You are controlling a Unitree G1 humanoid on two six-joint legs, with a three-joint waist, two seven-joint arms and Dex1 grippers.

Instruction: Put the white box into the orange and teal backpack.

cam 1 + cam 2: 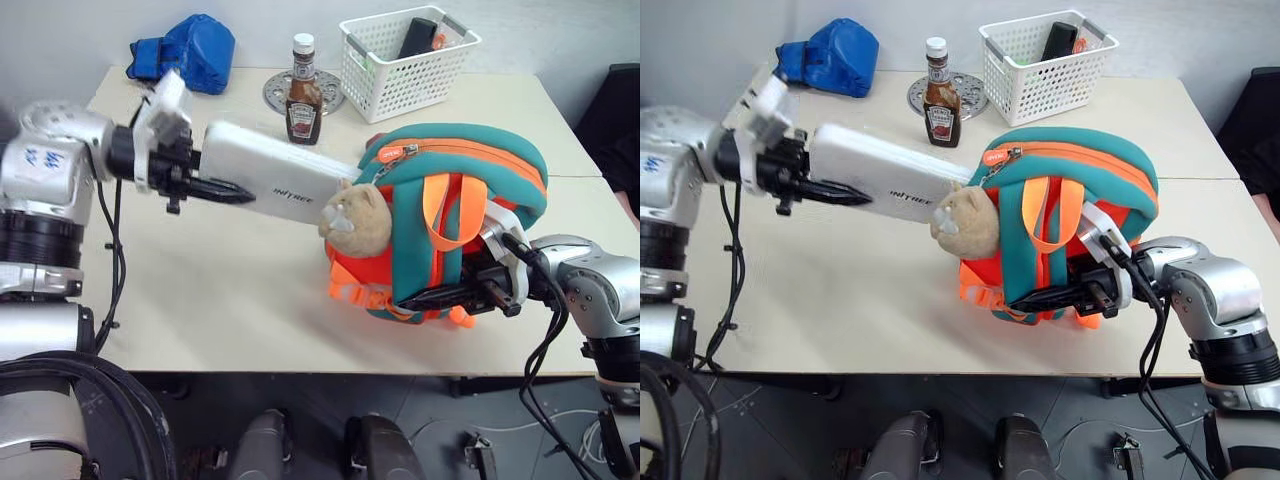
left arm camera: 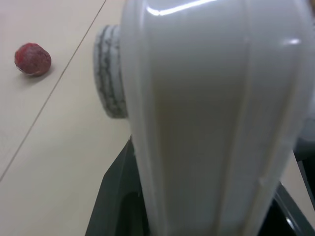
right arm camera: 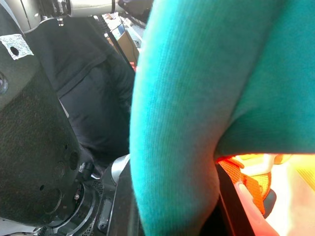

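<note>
Left eye view: your left fingers (image 1: 222,190) grasp the flat, stiff, slippery white plastic box (image 1: 275,175) at its nine o'clock end. Right fingers (image 1: 455,293) pinch the soft orange and teal backpack (image 1: 470,170).

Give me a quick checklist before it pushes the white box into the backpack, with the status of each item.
1. Left gripper clamped on the white box: ok.
2. Right gripper shut on the orange and teal backpack, steadying it: ok.
3. Box's far end aimed at the backpack's top by the zipper pull: ok.
4. Opening wide enough for the box: cannot tell, plush toy hides it.
5. Ketchup bottle apart from the box's path: ok.
</note>
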